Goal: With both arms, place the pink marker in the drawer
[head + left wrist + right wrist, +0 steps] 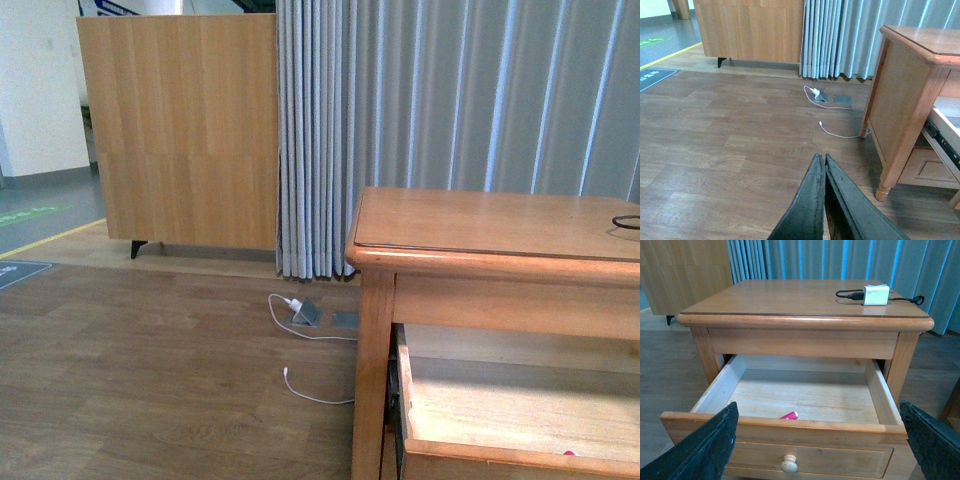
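Right gripper (817, 407): one; fingers are standing wide apart, holding nothing, facing the drawer front.
Left gripper (821, 157): one; fingers are pressing together on nothing, hanging over the wood floor (730, 150).
Knob (788, 463): one, sitting mid-front.
Drawer (840, 457): one, standing pulled out.
Pink marker (789, 415): one, lying flat inside, just behind the front panel, partly hidden by its rim; long axis is running roughly along the front, paler tip pointing toward the charger's side.
Bedside table (790, 297): one.
Charger (875, 294): one, white, resting on top with a black cable (847, 294).
Curtain (840, 260): hanging behind.
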Controlling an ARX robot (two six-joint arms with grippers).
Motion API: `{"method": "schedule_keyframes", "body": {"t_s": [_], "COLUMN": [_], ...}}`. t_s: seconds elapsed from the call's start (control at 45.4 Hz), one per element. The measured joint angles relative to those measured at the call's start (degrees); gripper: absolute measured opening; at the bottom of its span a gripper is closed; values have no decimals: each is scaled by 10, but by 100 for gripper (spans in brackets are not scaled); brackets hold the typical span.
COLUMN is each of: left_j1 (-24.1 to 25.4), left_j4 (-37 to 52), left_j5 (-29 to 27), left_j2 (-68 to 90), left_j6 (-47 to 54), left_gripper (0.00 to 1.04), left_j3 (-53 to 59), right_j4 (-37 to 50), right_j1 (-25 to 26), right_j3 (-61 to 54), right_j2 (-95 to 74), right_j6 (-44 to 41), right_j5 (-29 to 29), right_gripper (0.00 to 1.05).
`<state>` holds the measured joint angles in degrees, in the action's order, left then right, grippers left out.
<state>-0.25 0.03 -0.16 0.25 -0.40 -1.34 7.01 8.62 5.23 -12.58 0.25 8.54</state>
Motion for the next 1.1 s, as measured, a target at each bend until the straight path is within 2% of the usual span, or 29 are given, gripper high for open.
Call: {"method": "schedule_keyframes", "body": {"t_s": [0.309,0.529,0.595,0.639,0.794,0.97,1.102], "left_j1": [0,0,0,0,0,0,0], "left_j4": [0,0,0,0,0,0,0], "left_j5": [0,0,0,0,0,0,0], "left_j2": [0,0,0,0,0,0,0], "left_j6": [0,0,0,0,0,1,1], "left_gripper": [5,41,57,68,100,99,99], "left_j3": [0,0,0,0,0,0,0], "right_j4": [0,-5,-105,-154,-245,-213,-126], "right_j1": [0,-1,-20,-30,-53,-116,-165], "right_j3": [0,1,28,35,69,80,105], "right_j2": [0,-1,-10,-20,-101,-235,-379], "right_j6": [0,3,33,49,65,65,67], "right_j5": [0,-3,-24,-17,14,25,-2], "right_gripper": [96,96,96,96,96,96,96]}}
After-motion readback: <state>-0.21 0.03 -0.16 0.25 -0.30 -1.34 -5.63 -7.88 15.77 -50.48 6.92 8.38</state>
